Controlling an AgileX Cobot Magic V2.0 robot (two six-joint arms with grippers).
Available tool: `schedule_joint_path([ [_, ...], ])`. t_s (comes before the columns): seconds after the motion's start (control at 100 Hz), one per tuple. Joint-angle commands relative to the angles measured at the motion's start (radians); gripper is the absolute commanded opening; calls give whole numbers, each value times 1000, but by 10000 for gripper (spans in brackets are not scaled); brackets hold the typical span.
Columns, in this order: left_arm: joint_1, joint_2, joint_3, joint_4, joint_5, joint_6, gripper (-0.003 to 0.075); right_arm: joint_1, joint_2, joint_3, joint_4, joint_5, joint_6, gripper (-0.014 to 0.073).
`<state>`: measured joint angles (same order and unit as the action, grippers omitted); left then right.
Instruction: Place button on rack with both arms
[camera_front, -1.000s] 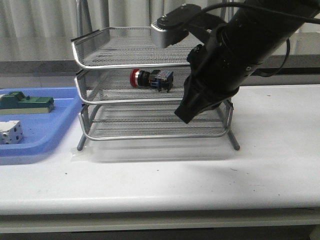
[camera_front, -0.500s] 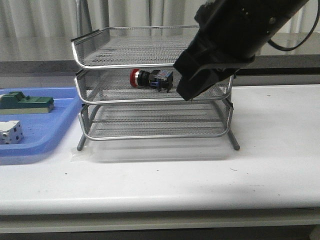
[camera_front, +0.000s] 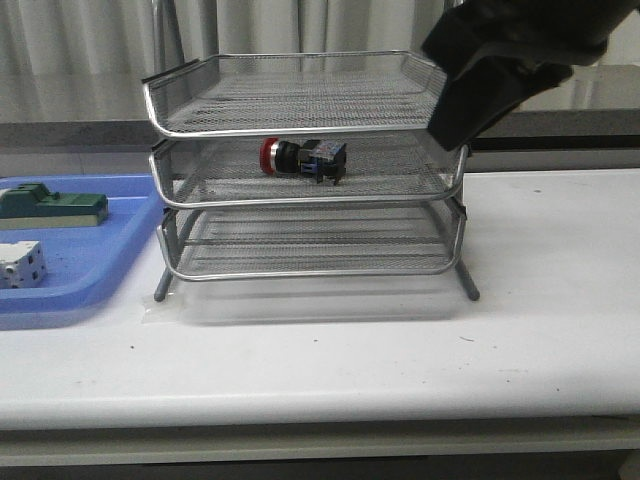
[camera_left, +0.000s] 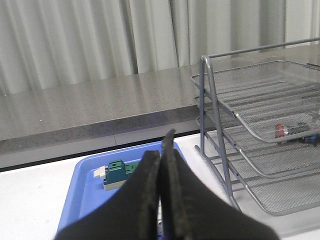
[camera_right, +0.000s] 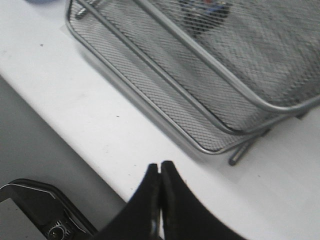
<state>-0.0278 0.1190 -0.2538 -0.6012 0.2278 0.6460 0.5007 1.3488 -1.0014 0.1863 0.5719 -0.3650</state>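
Observation:
The button (camera_front: 303, 158), red head to the left and blue block to the right, lies on its side on the middle tier of the silver wire-mesh rack (camera_front: 300, 200). It also shows in the left wrist view (camera_left: 295, 131) and blurred in the right wrist view (camera_right: 205, 12). My right arm (camera_front: 510, 60) is high at the rack's upper right corner; its gripper (camera_right: 159, 170) is shut and empty, above the table. My left gripper (camera_left: 161, 155) is shut and empty, off to the left of the rack (camera_left: 260, 140) above the blue tray; it is out of the front view.
A blue plastic tray (camera_front: 90, 270) lies left of the rack with a green block (camera_front: 55, 207) and a white boxy component (camera_front: 20, 265) in it. The green block also shows in the left wrist view (camera_left: 120, 172). A grey ledge and curtains run behind.
My right arm has risen up and to the right, away from the front of the rack's middle tier. The button has stayed on the middle tier.

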Motion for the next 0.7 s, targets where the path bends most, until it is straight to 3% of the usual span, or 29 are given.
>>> schedule_joint_path([
  [0.0, 3, 8, -28, -17, -68, -7, -20, -36, -66, -24, -42, -23, 36, -60],
  [0.37, 3, 8, -28, -17, -68, -7, -20, -196, -172, -16, -50, 1, 43, -60],
  [0.69, 3, 8, -28, -17, -68, -7, -20, -313, -283, 120, -50, -46, 45, -60],
])
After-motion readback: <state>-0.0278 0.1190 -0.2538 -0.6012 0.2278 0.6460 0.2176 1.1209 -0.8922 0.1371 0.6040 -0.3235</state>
